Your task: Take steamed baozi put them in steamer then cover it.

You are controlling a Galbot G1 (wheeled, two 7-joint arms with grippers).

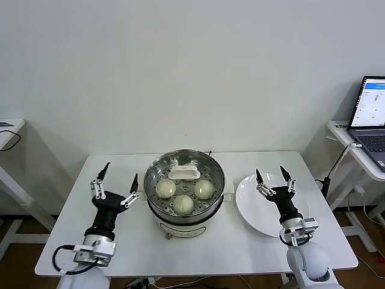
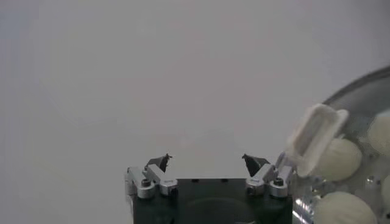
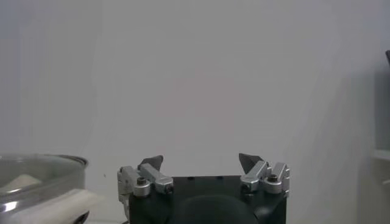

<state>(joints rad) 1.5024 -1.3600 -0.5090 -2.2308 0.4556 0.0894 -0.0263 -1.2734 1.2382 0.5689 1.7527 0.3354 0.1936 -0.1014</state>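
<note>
Looking from the head view, the steamer (image 1: 184, 191) is standing in the middle of the table (image 1: 198, 253), and the lid (image 1: 184, 174), with its white handle, is already lying on it. Three baozi (image 1: 183, 205) are showing through the glass; a fourth may be hiding under the handle, I cannot tell. The plate (image 1: 255, 211) beside the steamer is lying bare. I am judging that the task is nearly finished, so the good way now is pulling both arms away slowly, without knocking the lid. The left gripper (image 1: 118, 182) is hanging beside the steamer, jaws spread wide, holding nothing. The right gripper (image 1: 273, 176) is hanging over the plate, on the other side of the steamer, also wide and holding nothing.

Going to the left wrist view, the left gripper (image 2: 207, 162) is gaping at the wall, and the lid handle (image 2: 315, 139) is sitting near it, not touching.

Going to the right wrist view, the right gripper (image 3: 201, 162) is gaping too, and the steamer's rim (image 3: 46, 161) is showing well apart.
</note>
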